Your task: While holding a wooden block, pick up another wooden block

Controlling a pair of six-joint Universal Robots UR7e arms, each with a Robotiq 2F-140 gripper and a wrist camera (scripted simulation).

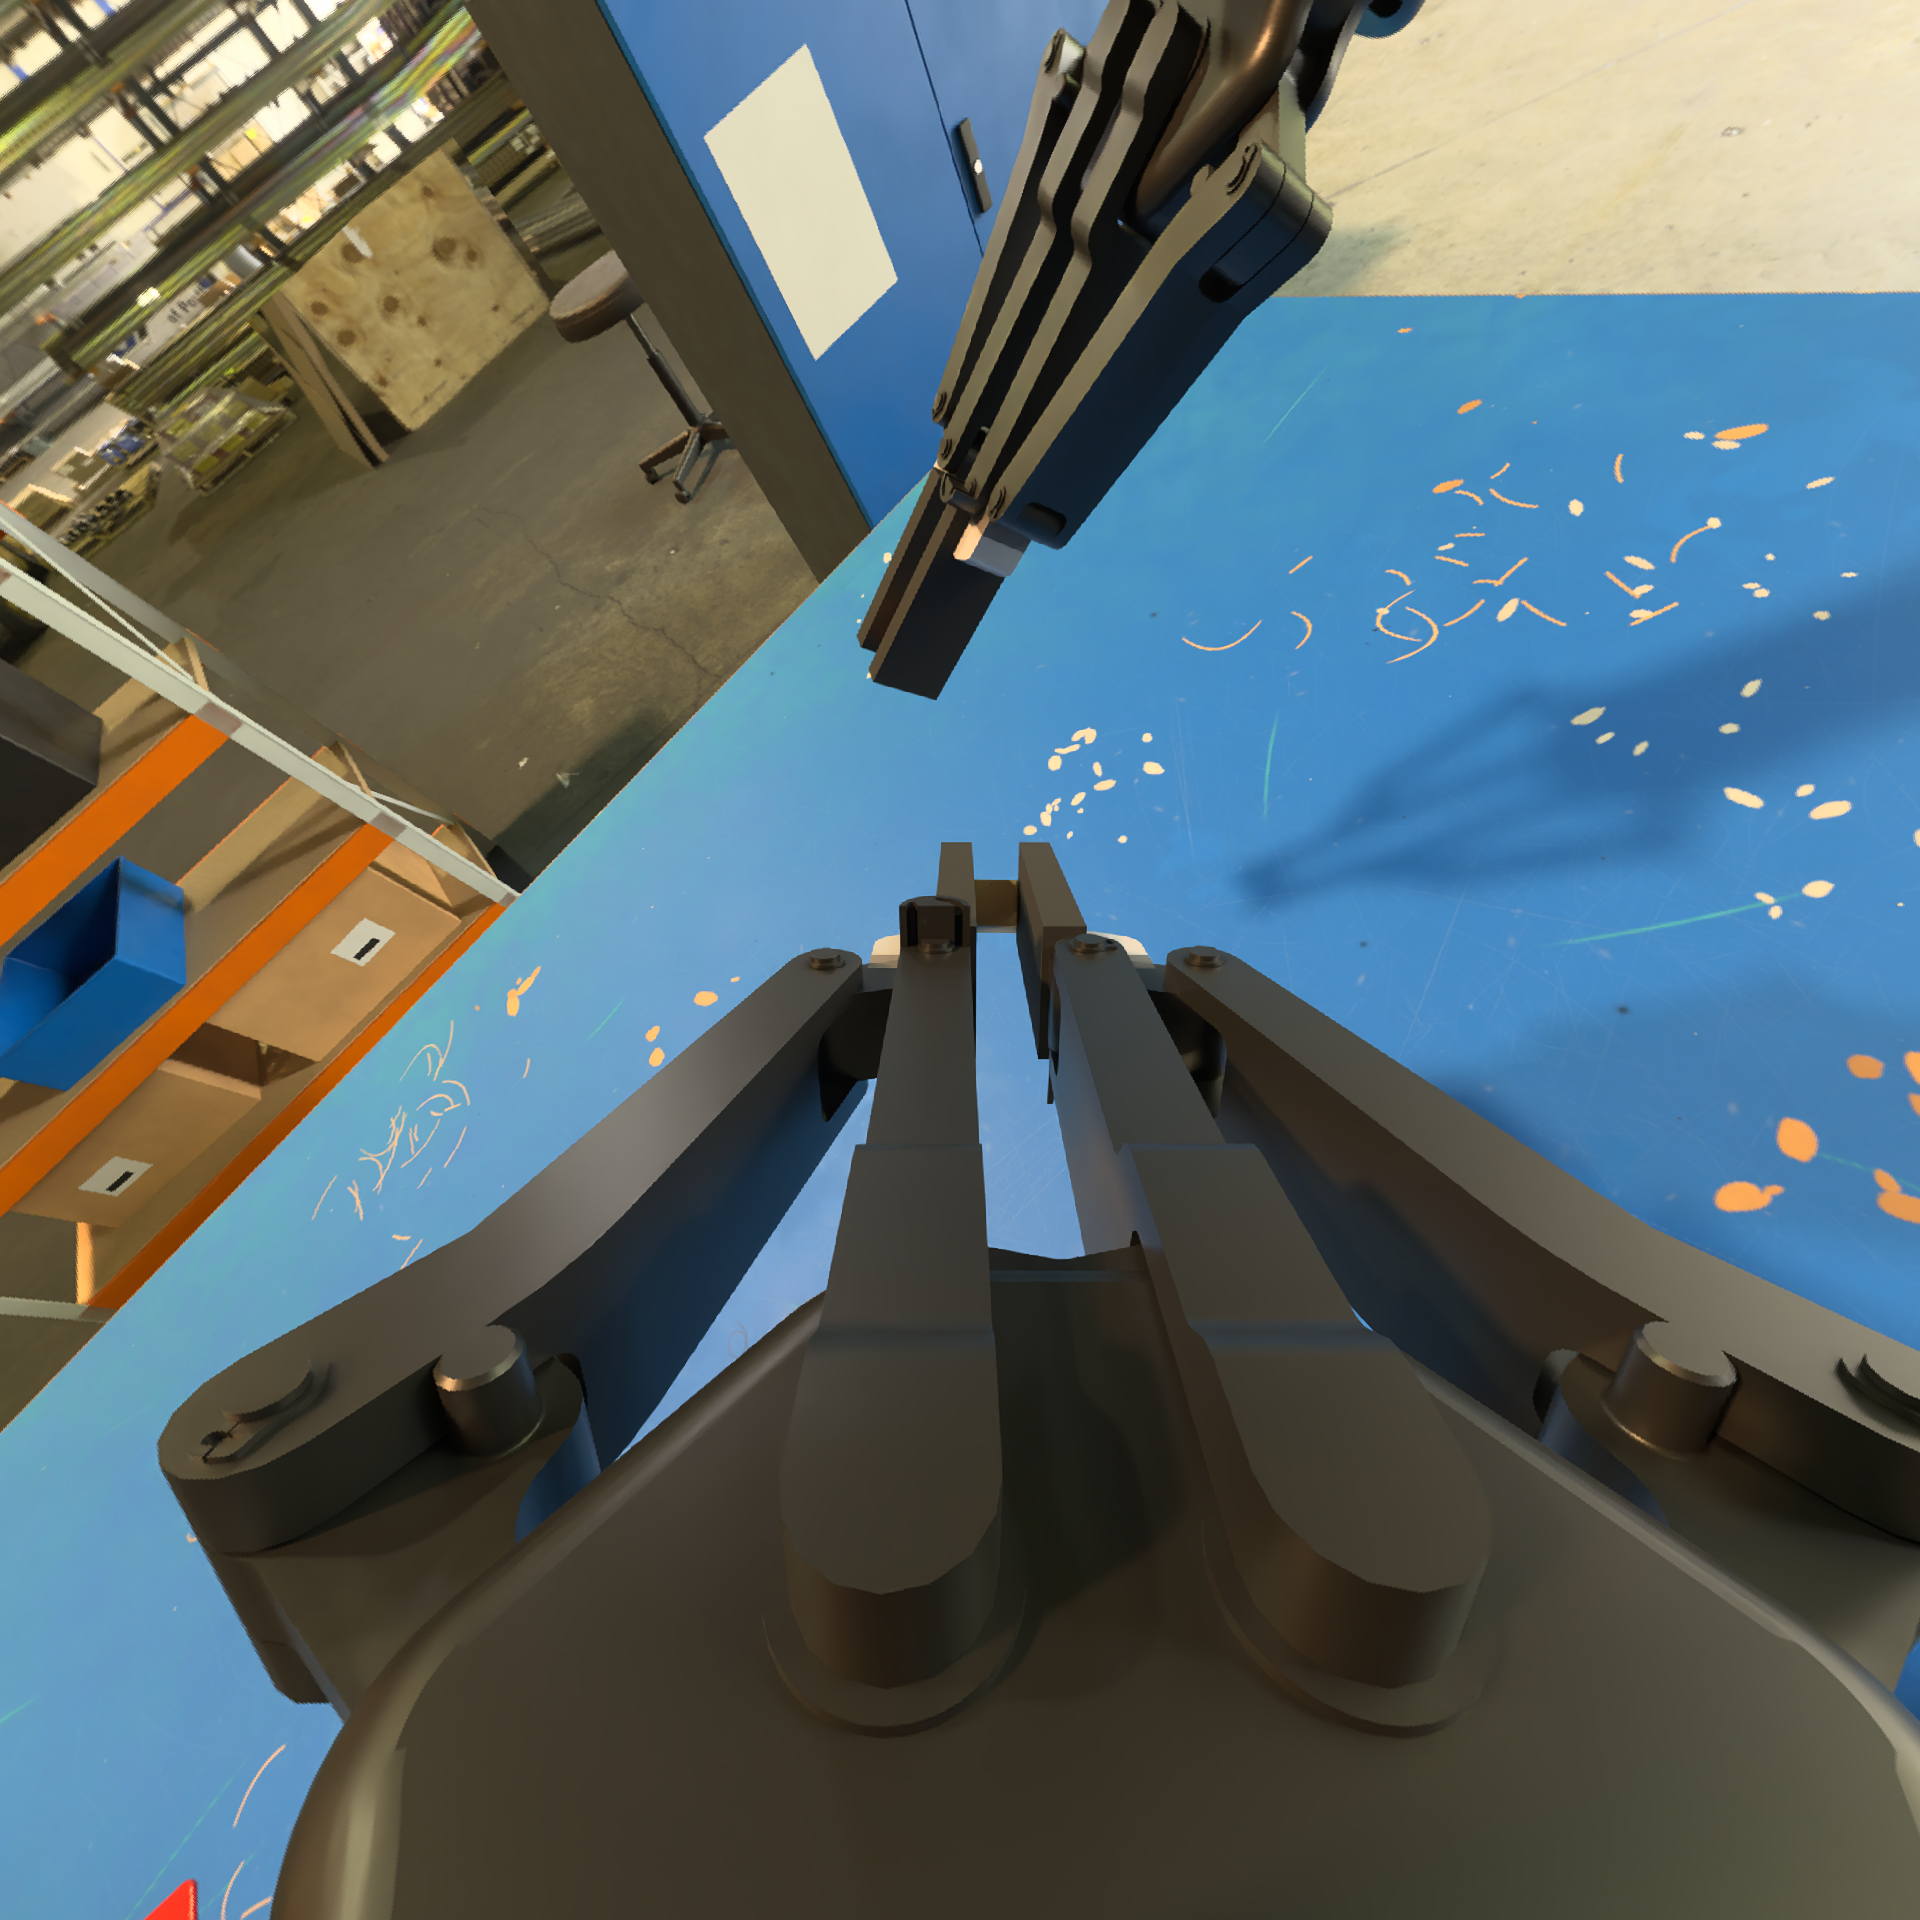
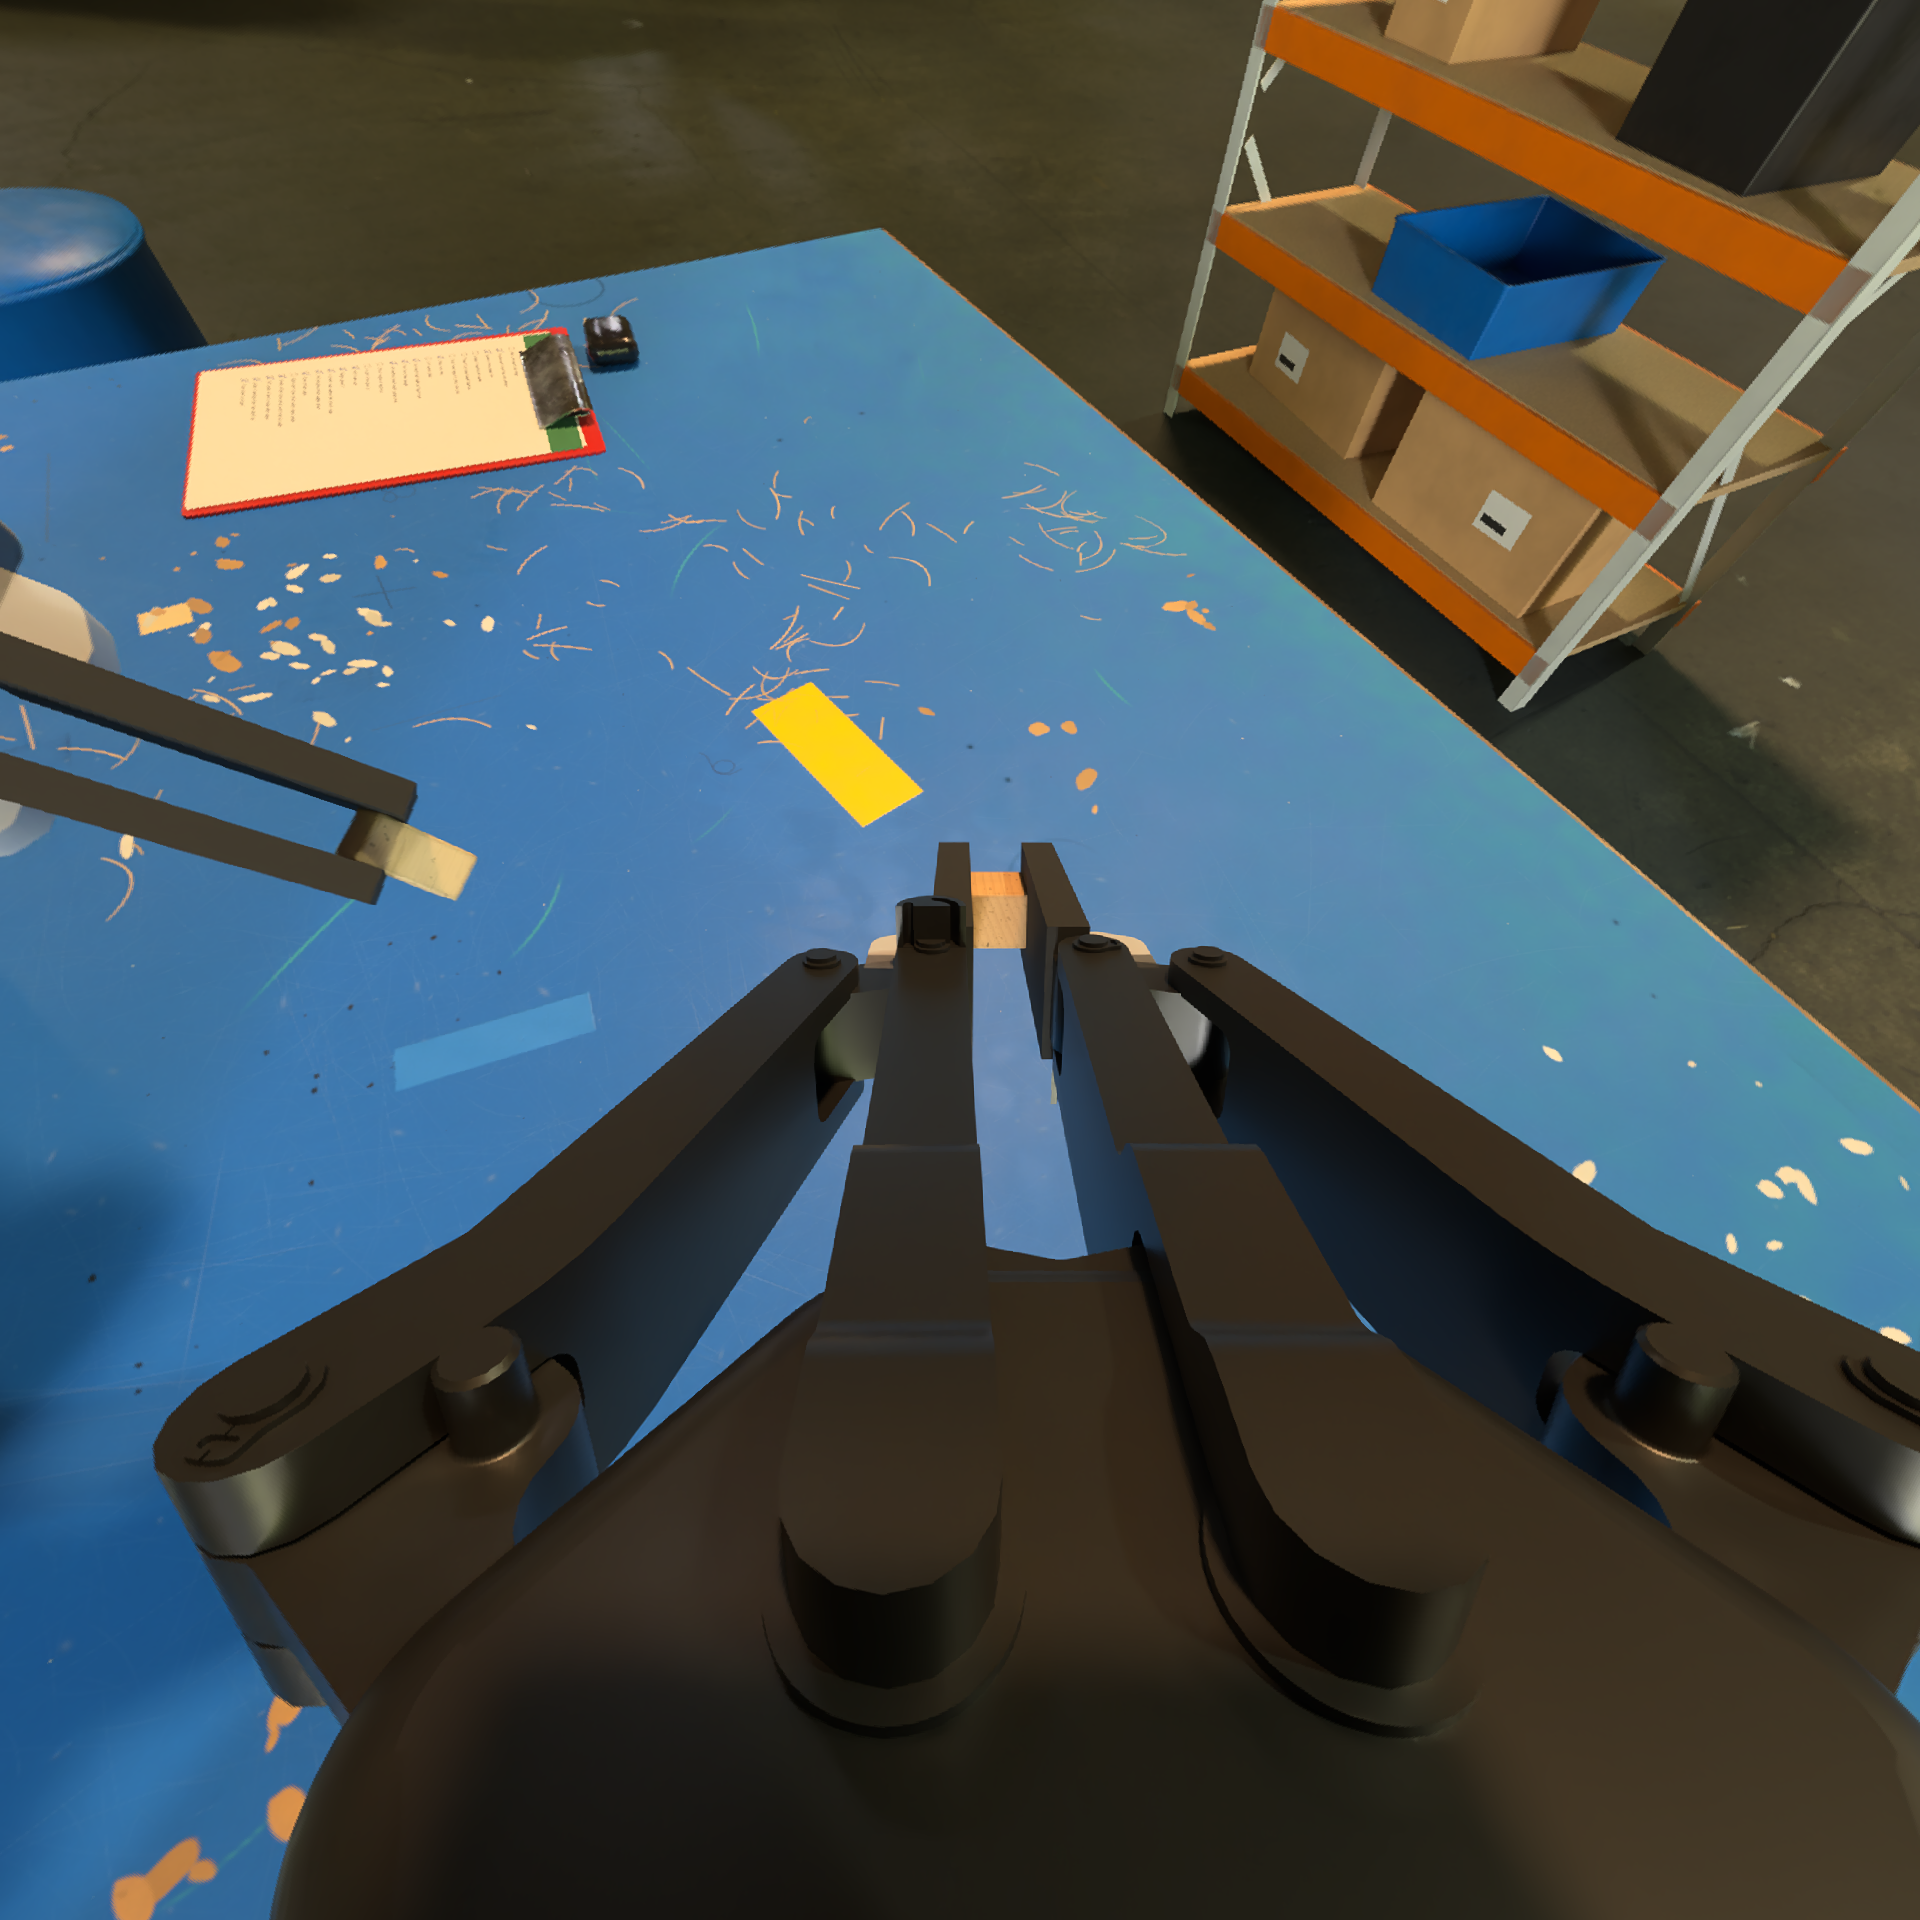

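My left gripper (image 1: pixel 997 871) is shut on a small wooden block (image 1: pixel 994 902), held above the blue table (image 1: pixel 1403 987). My right gripper (image 2: pixel 997 868) is shut on a second wooden block (image 2: pixel 997 912), also held above the table (image 2: pixel 675 914). In the left wrist view the right gripper (image 1: pixel 920 639) hangs ahead with its pale block (image 1: pixel 982 545) between the fingers. In the right wrist view the left gripper (image 2: pixel 387 844) reaches in from the left, its block (image 2: pixel 426 857) sticking out past the fingertips.
On the table lie a red clipboard with paper (image 2: pixel 384 421), a small black object (image 2: pixel 611 341), a yellow patch (image 2: pixel 836 753) and a light blue patch (image 2: pixel 494 1039). A shelf with boxes and a blue bin (image 2: pixel 1517 275) stands off the right edge. A blue cabinet (image 1: pixel 883 125) stands beyond.
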